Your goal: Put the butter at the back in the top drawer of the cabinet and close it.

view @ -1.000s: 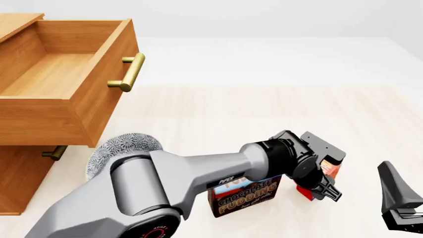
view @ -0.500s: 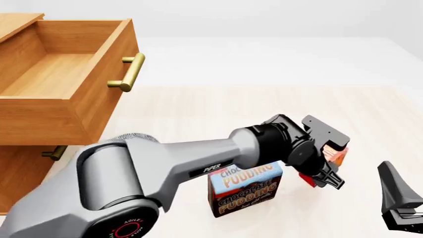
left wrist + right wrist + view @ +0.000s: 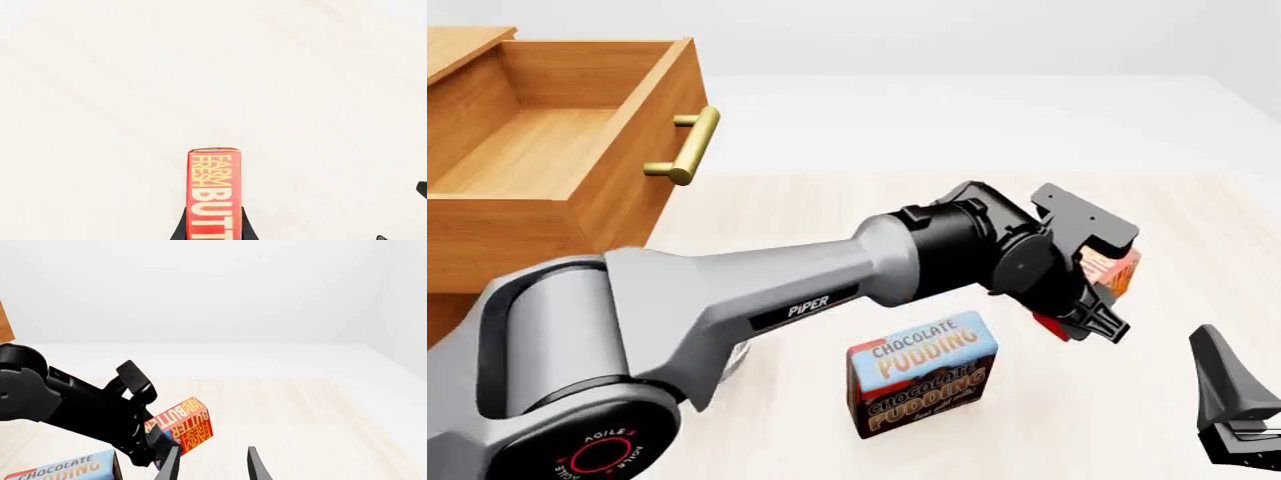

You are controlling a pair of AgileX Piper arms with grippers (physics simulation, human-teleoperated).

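Observation:
My left gripper [image 3: 1088, 300] is shut on the butter [image 3: 1116, 270], a small red box with yellow lettering, and holds it in the air above the table at the right. In the left wrist view the butter [image 3: 213, 190] sticks out between two black fingers [image 3: 179, 229]. The right wrist view shows the butter [image 3: 183, 424] tilted in the left gripper [image 3: 143, 440]. The top drawer [image 3: 534, 150] of the cabinet [image 3: 461, 45] stands pulled open and empty at the far left, its brass handle [image 3: 687, 145] facing right. My right gripper [image 3: 212, 467] is open and empty, low at the near right [image 3: 1234, 405].
A blue-and-brown chocolate pudding box [image 3: 924, 375] stands upright on the table below and left of the held butter; its top also shows [image 3: 67, 470] in the right wrist view. The left arm's black forearm [image 3: 774, 290] stretches across the middle of the table.
The left arm has risen, lifting the butter off the table and away from the pudding box, which now shows in full. The right gripper has not moved.

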